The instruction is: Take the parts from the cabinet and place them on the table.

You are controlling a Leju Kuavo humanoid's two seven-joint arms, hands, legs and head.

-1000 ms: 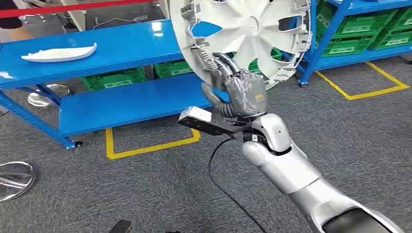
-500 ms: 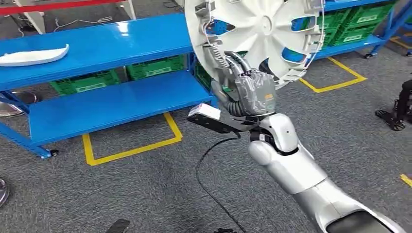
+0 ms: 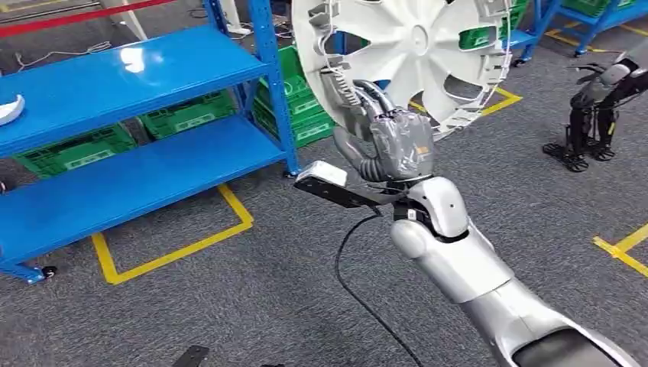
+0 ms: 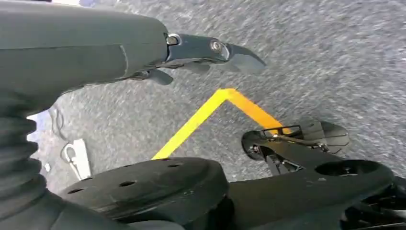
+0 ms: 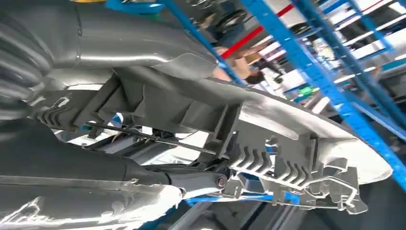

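My right hand (image 3: 390, 141) grips a large white hubcap (image 3: 405, 53) by its lower rim and holds it upright, high in front of me, over the grey carpet. Close up in the right wrist view, the hubcap's ribbed grey-white rim (image 5: 287, 124) lies between my thumb (image 5: 119, 43) and fingers (image 5: 95, 177). Another white part (image 3: 6, 108) lies on the top board of the blue cabinet (image 3: 130, 76) at the far left edge. My left hand (image 4: 143, 48) hangs over the floor with nothing in it, its fingers stretched out.
The blue cabinet has a lower shelf (image 3: 115, 191) with green crates (image 3: 183, 115) behind it. Yellow tape lines (image 3: 176, 245) mark the carpet. Another robot's dark legs (image 3: 592, 115) stand at the right. A black cable (image 3: 359, 290) trails below my right arm.
The whole view has swung to the right, so the cabinet and the white part have slid towards the left edge. The hubcap stays in my right hand.
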